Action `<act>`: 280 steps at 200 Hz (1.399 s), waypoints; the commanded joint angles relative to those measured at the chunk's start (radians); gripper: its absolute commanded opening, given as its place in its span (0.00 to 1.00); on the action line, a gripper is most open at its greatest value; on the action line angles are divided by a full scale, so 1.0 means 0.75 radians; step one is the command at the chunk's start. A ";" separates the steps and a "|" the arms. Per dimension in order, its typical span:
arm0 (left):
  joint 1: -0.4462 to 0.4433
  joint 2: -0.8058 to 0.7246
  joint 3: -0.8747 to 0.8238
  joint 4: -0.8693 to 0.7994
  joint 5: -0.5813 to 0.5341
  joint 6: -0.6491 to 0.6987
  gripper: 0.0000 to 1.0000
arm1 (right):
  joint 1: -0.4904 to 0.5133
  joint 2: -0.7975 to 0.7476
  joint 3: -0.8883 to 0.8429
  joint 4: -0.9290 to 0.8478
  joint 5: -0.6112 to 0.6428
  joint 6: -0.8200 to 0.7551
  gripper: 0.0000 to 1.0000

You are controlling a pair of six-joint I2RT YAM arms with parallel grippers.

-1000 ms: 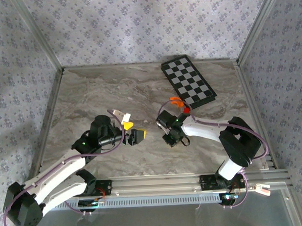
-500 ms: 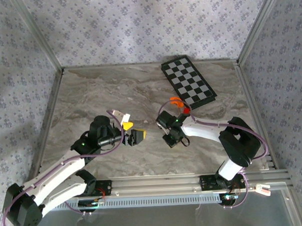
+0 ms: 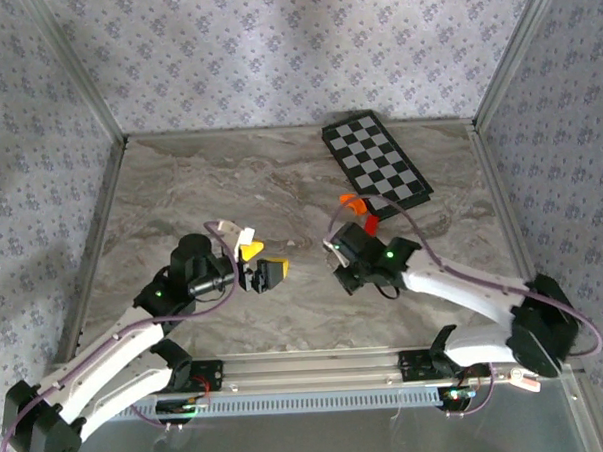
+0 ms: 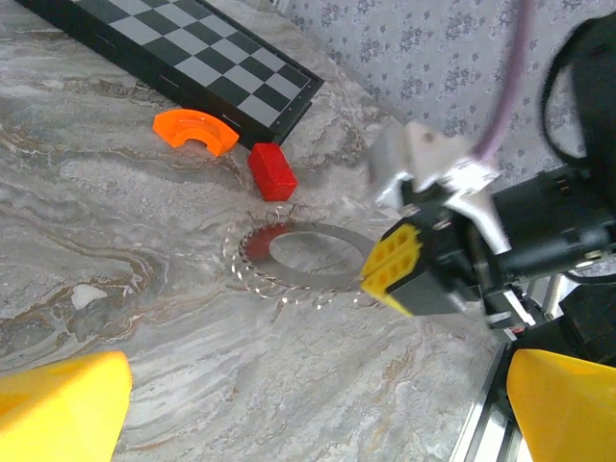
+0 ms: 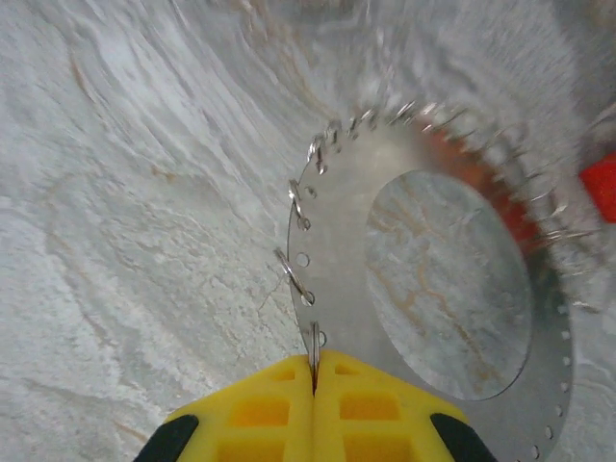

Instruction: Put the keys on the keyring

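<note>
My right gripper [image 5: 315, 371]: the yellow pads are pressed flat together, and a thin sliver of wire from the keyring's rim is nipped in the seam between them.
Right gripper from above [image 3: 344, 276]: it is low over the tabletop [image 3: 229, 179], right of centre, and my arm sweeps in from the near right corner.
My left gripper [image 3: 261, 263]: the jaws are spread as wide as they go and hold nothing. It faces across towards my right gripper and stands apart from it.
Left wrist view: my own yellow fingertips [image 4: 58, 404] sit at the two lower corners with bare marble between them. My right gripper [image 4: 399, 274] shows ahead, at the near right edge of the keyring.
Keyring [image 5: 332, 269]: a flat silvery ring with a large round hole. Its rim is pierced with small holes, and several carry little wire loops. My right gripper holds it up off the tabletop, and from the left wrist [image 4: 258, 258] it looks flat.
Key [image 4: 89, 295]: none that I can see.
Red block [image 4: 271, 171]: just beyond the keyring, close to its far rim.
Orange curved piece [image 4: 195, 130]: beside the red block, between it and the chessboard.
Chessboard [image 3: 377, 166]: flat at the far right of the tabletop and set at a slant.
</note>
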 commanded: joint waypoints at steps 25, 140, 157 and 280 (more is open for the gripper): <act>-0.031 -0.057 0.027 0.003 0.075 0.051 0.95 | 0.003 -0.432 -0.149 0.251 -0.246 -0.104 0.00; -0.253 -0.187 0.118 0.101 0.230 0.203 0.57 | 0.011 -0.770 -0.274 0.801 -0.819 -0.067 0.00; -0.275 -0.212 0.122 0.121 0.241 0.225 0.50 | 0.013 -0.770 -0.295 0.930 -0.871 -0.011 0.00; -0.384 -0.157 0.184 0.357 0.268 0.377 0.31 | 0.055 -0.750 -0.434 1.551 -0.955 0.193 0.00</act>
